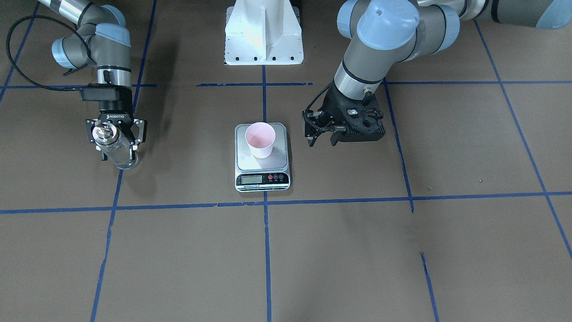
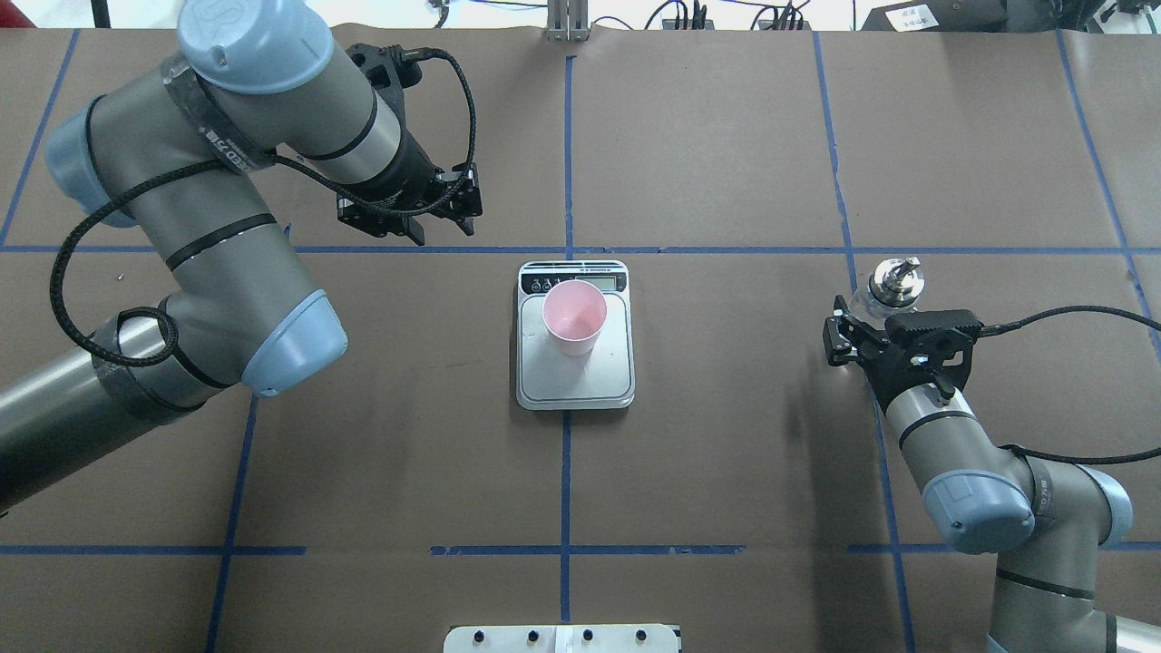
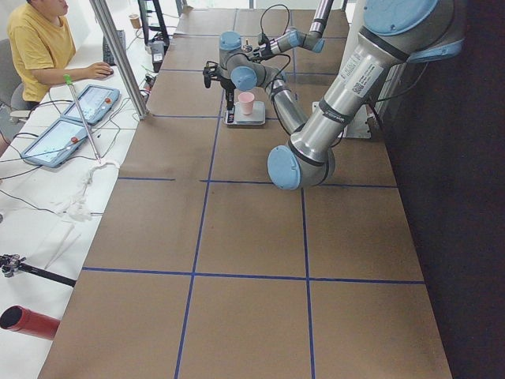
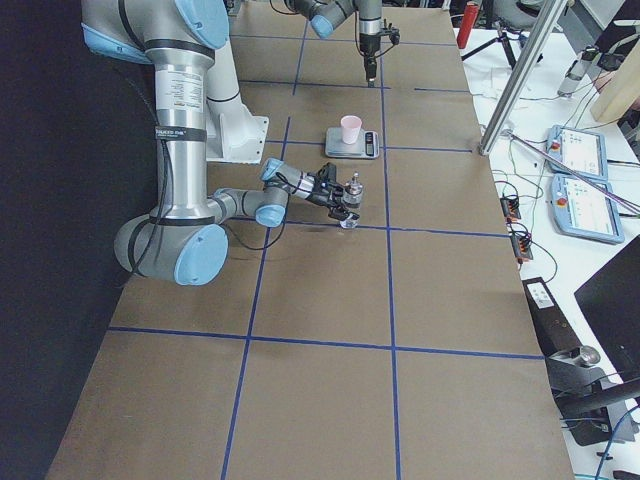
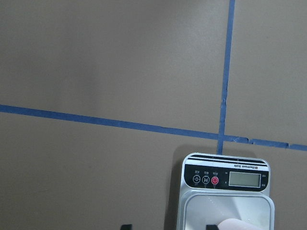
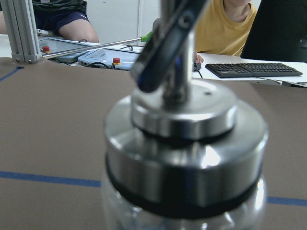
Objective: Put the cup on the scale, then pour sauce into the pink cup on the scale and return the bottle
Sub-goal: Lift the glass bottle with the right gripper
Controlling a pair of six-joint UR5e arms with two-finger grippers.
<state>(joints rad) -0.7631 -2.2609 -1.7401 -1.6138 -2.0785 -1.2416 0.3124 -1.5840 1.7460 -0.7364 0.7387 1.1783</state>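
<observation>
Brown table (image 2: pixel 726 453) w/ blue tape lines (image 2: pixel 566 472) fills my screen. Small pale pink paper cup (image 2: pixel 574 317) stands upright on the flat silver kitchen scale (image 2: pixel 580 385) in the middle of the table, so step 1 looks done. Robot's right gripper (image 1: pixel 118 150) is closed tight on the sides of the little clear glass bottle w/ the shiny metal cap (image 2: pixel 893 283), & the bottle points straight up. I can't tell if its bottom rests on the table or hangs just above. Its sauce (image 1: pixel 124 160) is clear like water, so I can't see how much there is. Big thing for the next move: the cup is well apart from the bottle, off toward the robot's left, abt level w/ it. So I think the right arm must carry the bottle sideways to the middle, then tip the spout (image 2: pixel 904 266) over the cup. Robot's left gripper (image 1: pixel 321 139) is much nearer the cup, near the scale's display end, but its fingers (image 1: pixel 310 140) are spread w/ nothing btw them, so it can't pour.
</observation>
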